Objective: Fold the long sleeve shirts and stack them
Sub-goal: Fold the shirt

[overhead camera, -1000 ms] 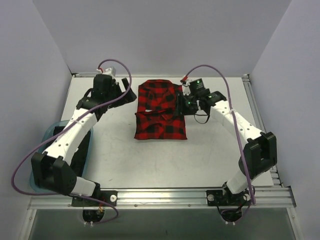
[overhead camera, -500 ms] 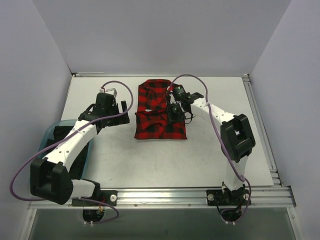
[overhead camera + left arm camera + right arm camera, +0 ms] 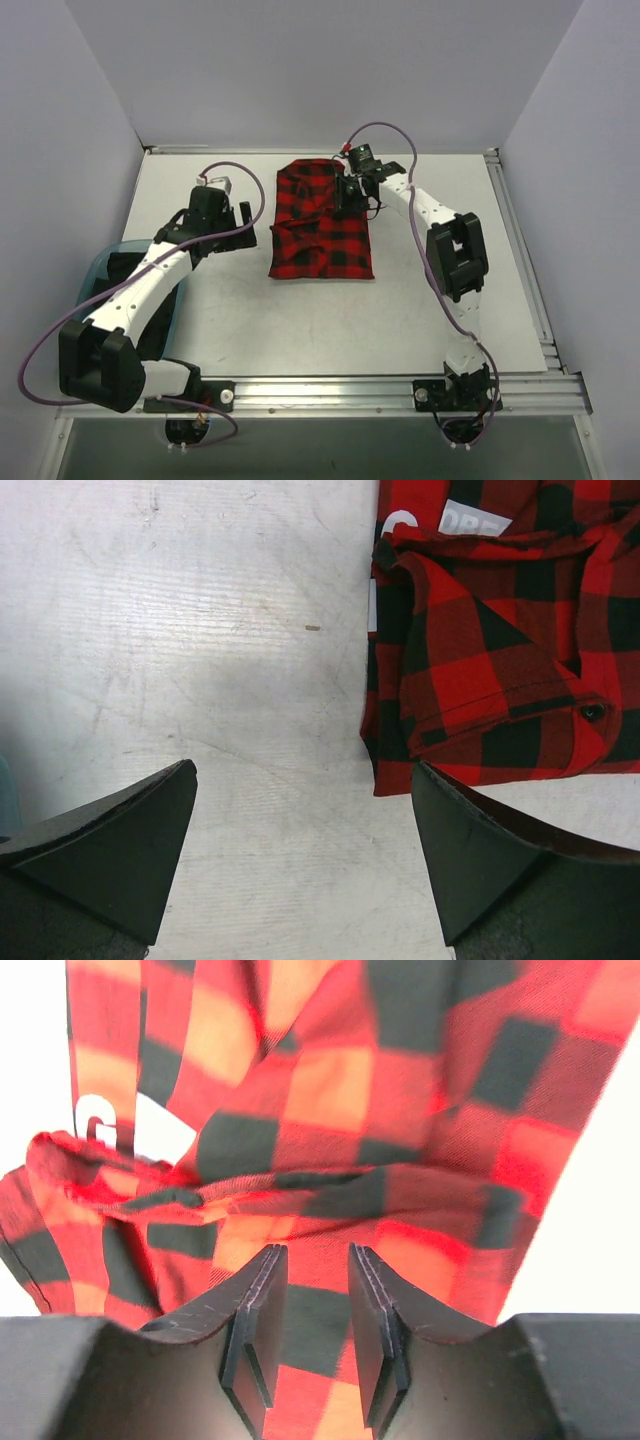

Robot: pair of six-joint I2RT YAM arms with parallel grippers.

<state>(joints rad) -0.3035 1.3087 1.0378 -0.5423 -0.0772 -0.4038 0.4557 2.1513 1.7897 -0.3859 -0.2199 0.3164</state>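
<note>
One red-and-black check long sleeve shirt (image 3: 320,228) lies partly folded on the white table, with a crumpled ridge across its middle. My right gripper (image 3: 345,193) hovers over the shirt's upper right part. In the right wrist view its fingers (image 3: 315,1260) stand a narrow gap apart, and flat check cloth (image 3: 400,1080) shows between and below them, not pinched. White lettering (image 3: 95,1120) shows at the left. My left gripper (image 3: 236,222) hovers over bare table left of the shirt, wide open (image 3: 303,780). The shirt's folded corner (image 3: 500,670) lies just beyond its right finger.
A teal bin (image 3: 92,275) sits at the table's left edge under the left arm. Metal rails run along the front (image 3: 320,385) and right side (image 3: 515,230). Grey walls close in the back and both sides.
The right arm swung in from the shirt's right side onto its upper right part. The left gripper moved slightly to beside the shirt's left edge.
</note>
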